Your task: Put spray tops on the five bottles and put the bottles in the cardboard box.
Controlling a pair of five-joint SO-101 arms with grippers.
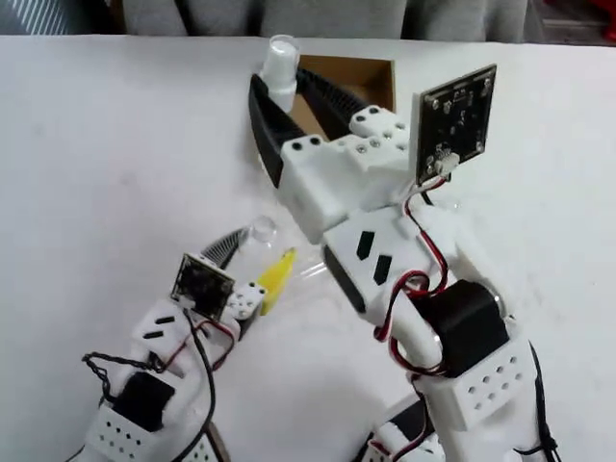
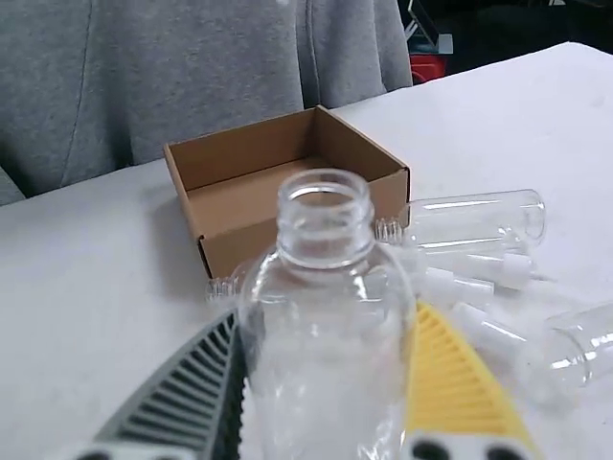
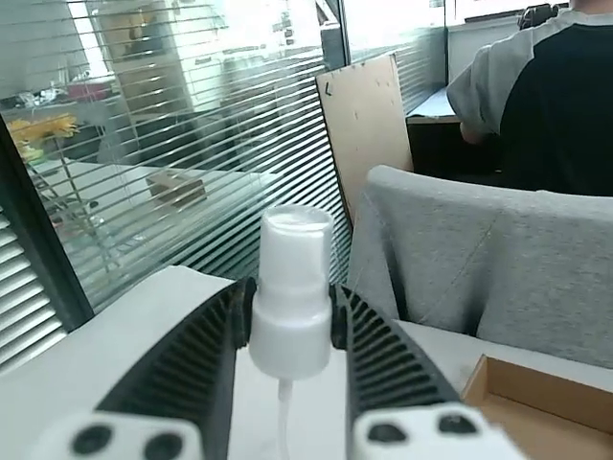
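Clearly, the left tool [image 1: 262, 243] is clamped on a clear bottle [image 2: 326, 307], pinching its rounded body between a ribbed grey finger [image 2: 187, 407] and a ribbed yellow finger [image 2: 455, 383]. The bottle stands upright in that grip, near the middle of the matte white tabletop [image 1: 115, 144]. Whether its base touches the surface cannot be told. Its plastic walls are glossy and see-through. The shoulders slope up to a short threaded neck, and the round mouth is uncapped.

Further right, the right tool [image 1: 281, 81] grips a white spray top [image 3: 290, 297] between two black fingers [image 3: 192, 374] with saw-tooth ribbing. The top is smooth and opaque, a narrow cylinder on a wider collar, held upright. A thin dip tube [image 3: 283, 412] hangs below it. In the high view it sits over the left corner of the cardboard box [image 1: 371, 75].

The box is plain brown, dull-surfaced, shallow and square, open at the top, and it rests at the far side of the tabletop.

Beside the box, two lying bottles [image 2: 474, 220] of the same clear plastic rest on their sides. One has its neck just beside the box wall. Between them lie loose spray tops [image 2: 479, 273], white with pale tubes.
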